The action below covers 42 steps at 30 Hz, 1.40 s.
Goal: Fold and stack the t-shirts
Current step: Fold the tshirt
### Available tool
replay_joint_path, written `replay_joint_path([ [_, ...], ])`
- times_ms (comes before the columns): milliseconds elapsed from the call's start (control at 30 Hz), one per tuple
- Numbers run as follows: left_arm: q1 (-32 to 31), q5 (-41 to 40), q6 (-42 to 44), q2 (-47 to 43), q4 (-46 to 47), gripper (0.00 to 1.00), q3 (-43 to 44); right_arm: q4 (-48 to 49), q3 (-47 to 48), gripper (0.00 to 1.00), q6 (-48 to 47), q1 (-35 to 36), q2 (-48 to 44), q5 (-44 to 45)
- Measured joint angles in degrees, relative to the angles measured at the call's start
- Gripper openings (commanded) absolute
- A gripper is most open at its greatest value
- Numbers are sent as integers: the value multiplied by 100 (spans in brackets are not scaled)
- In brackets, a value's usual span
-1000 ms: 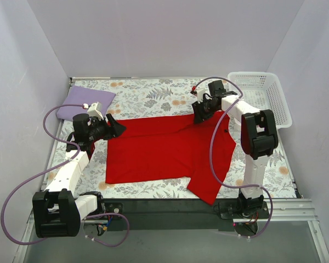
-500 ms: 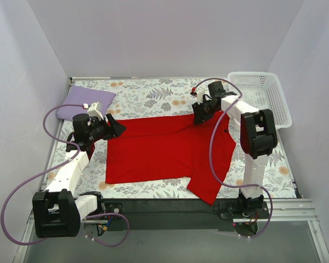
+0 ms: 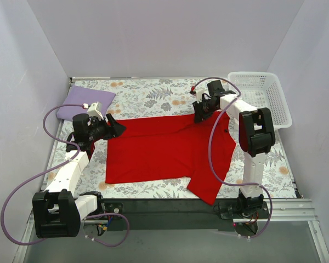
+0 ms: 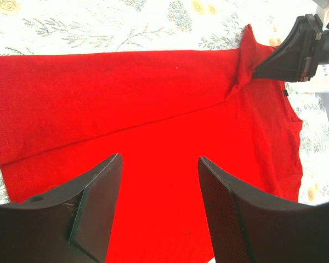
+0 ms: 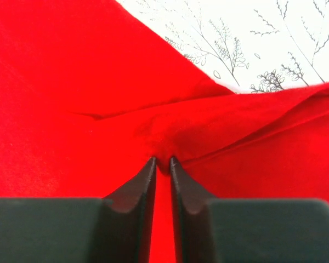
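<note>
Presently, right tool [image 5: 163, 161]: pinching red t-shirt [image 3: 159, 148], 1 o'clock.
Left tool [image 4: 159, 159]: wide, over its 9 o'clock edge.
Lavender t-shirt [image 3: 85, 102]: 10 o'clock.

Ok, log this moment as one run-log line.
red t-shirt: spread out | left pincer: open above it | right pincer: shut on its far edge | lavender t-shirt: far-left corner, apart

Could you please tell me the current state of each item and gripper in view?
red t-shirt: spread out, far side folded over, far edge pinched.
lavender t-shirt: folded, far left corner.
left gripper: open, above the red t-shirt.
right gripper: shut on the red t-shirt.
white basket: upright, far right corner.
</note>
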Motion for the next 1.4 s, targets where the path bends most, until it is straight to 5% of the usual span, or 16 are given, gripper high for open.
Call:
replay_joint_path([
  [100, 2, 0, 0, 0, 0, 56, 0, -46, 44, 2, 2, 0, 7, -26],
  [533, 2, 0, 2, 0, 2, 56, 0, -232, 1287, 1, 20, 107, 485, -164],
  [633, 2, 0, 2, 0, 2, 56, 0, -306, 1585, 19, 17, 212, 728, -155],
  [1100, 2, -2, 20, 2, 2, 56, 0, -461, 2540, 45, 0, 396, 1342, 160],
  [1400, 0, 13, 20, 2, 0, 56, 0, -461, 2551, 46, 48, -382, 1331, 151],
])
